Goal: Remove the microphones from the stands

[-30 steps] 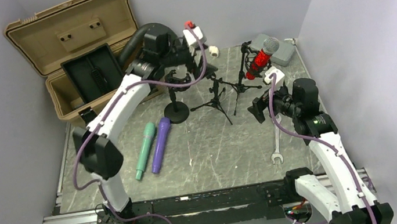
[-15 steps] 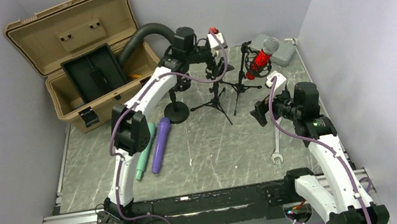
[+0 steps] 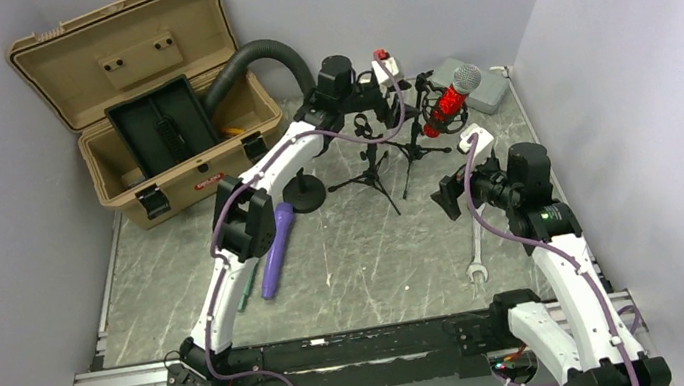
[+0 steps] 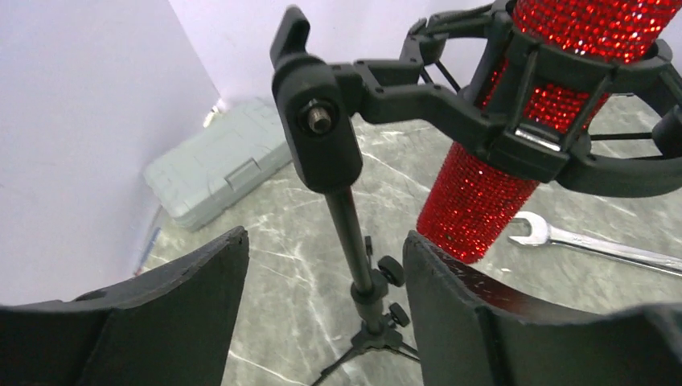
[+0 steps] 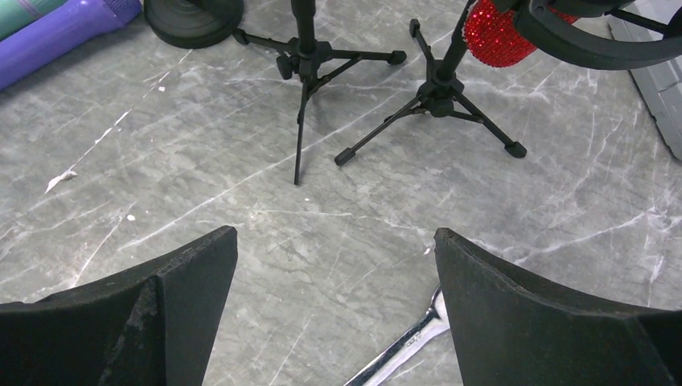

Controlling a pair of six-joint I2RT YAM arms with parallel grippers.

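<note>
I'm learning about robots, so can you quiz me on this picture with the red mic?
1. True or false: the red mic sits in a stand.
2. Which metal tool lies on the table? A) wrench B) spoon C) scissors
3. Fill in: the lid of the tan case is ____.

Key: 1 true; 2 A; 3 open.
</note>
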